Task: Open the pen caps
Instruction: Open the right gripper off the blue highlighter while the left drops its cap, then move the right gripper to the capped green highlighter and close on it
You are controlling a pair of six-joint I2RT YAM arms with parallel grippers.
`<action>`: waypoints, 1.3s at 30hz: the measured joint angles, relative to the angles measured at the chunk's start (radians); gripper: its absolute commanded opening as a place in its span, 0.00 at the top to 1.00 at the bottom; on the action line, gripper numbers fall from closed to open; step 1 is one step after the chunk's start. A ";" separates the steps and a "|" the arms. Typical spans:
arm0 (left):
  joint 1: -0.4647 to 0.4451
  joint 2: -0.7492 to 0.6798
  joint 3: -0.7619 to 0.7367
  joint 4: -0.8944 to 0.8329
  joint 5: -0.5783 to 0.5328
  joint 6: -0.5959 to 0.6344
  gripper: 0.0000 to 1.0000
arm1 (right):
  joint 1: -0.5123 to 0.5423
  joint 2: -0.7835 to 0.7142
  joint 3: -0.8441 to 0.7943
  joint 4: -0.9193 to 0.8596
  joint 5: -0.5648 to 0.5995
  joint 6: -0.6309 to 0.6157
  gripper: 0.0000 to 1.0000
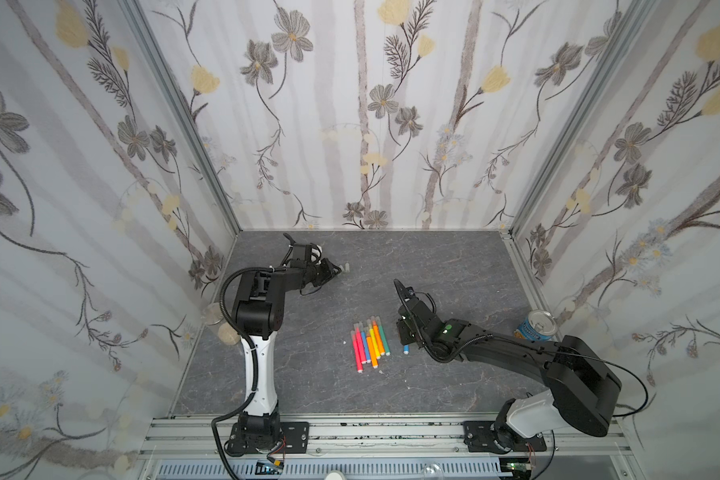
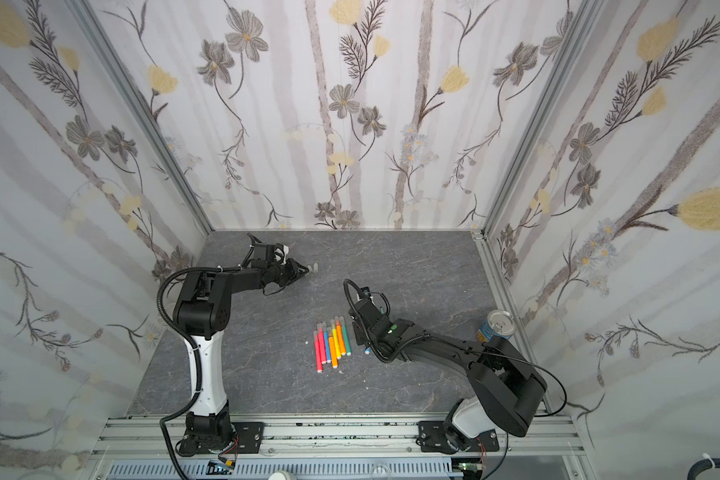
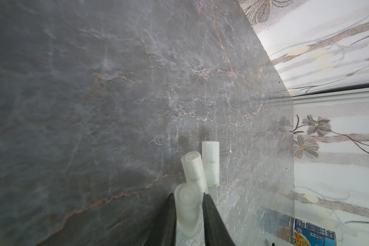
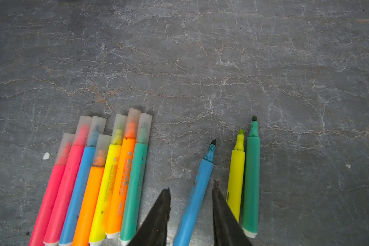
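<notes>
In the middle of the table (image 1: pixel 454 266), seven capped pens (image 1: pixel 368 345) lie in a row, translucent caps (image 4: pixel 134 121) pointing far. Just right, the right gripper (image 4: pixel 192 187) straddles an uncapped blue pen (image 4: pixel 202 174), jaws apart; a yellow pen (image 4: pixel 235 179) and a green pen (image 4: pixel 251 181), both bare-tipped, lie together further right. Far left, the left gripper (image 3: pixel 189 194) has a blurred cap (image 3: pixel 186 210) between its fingers; whether it pinches it I cannot tell. Two loose caps (image 3: pixel 193 168) lie side by side just beyond.
</notes>
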 measured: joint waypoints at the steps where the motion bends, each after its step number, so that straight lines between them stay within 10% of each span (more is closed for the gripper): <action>1: 0.000 0.000 0.000 0.001 0.003 0.000 0.72 | 0.000 0.003 0.000 0.002 -0.001 0.000 0.65; 39: -0.003 -0.472 -0.488 0.113 -0.017 0.004 0.70 | 0.050 0.265 0.125 0.040 -0.102 0.045 0.65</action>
